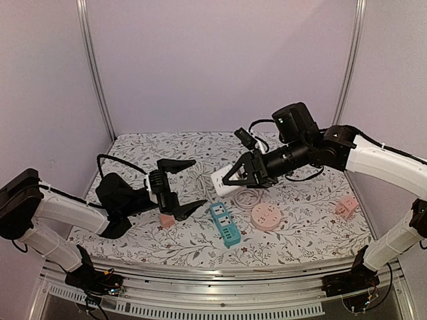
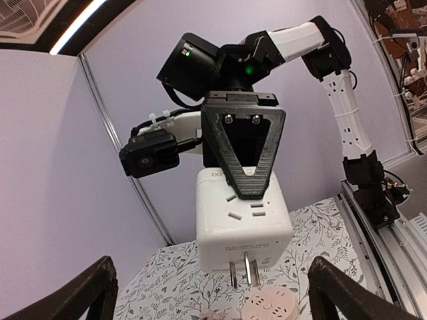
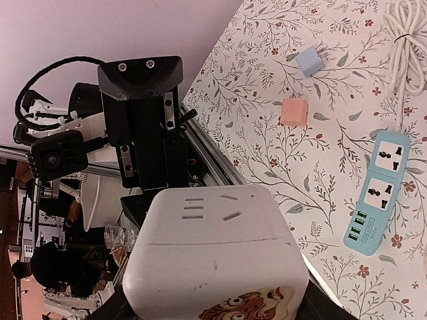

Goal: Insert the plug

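White and boxy, the cube plug (image 1: 219,183) hangs in the air above the table (image 1: 133,150), pinched between the fingers of the right gripper (image 1: 232,179). In the left wrist view its two metal prongs (image 2: 243,270) stick out of the lower face. Below and just in front lies a blue power strip (image 1: 225,224), with a round pink socket (image 1: 267,217) beside it to the right. The left gripper (image 1: 200,183) faces the plug with its jaws spread wide, holding nothing. A small pink block (image 1: 166,219) sits on the table well below its lower finger, not touching it.
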`<move>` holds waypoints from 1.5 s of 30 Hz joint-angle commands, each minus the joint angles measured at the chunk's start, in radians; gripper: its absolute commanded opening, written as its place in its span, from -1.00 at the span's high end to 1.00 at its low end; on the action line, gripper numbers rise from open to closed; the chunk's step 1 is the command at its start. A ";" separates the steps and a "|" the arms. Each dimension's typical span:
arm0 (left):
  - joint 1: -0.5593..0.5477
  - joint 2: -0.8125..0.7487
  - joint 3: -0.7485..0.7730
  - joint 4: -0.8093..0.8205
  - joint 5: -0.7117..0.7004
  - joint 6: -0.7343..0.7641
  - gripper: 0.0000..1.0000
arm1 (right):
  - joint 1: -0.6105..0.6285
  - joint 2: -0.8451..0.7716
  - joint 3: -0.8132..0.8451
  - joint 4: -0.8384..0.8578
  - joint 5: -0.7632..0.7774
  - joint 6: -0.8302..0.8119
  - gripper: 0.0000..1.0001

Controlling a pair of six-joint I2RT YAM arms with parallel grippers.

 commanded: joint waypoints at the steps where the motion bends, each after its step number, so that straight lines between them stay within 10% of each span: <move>1: 0.006 -0.020 -0.042 0.125 -0.072 -0.041 -0.98 | -0.033 -0.069 0.050 -0.129 0.105 -0.118 1.00; 10: 0.007 -0.015 -0.034 -0.044 -0.210 -0.298 -0.98 | -0.039 -0.077 0.140 -0.326 0.391 -0.265 1.00; 20: 0.044 -0.005 0.182 -0.693 -0.362 -0.399 -0.99 | -0.038 -0.045 0.155 -0.446 0.642 -0.319 1.00; 45: 0.059 0.099 0.150 -0.694 -0.380 -0.461 -0.98 | -0.039 0.126 0.180 -0.606 0.723 -0.491 1.00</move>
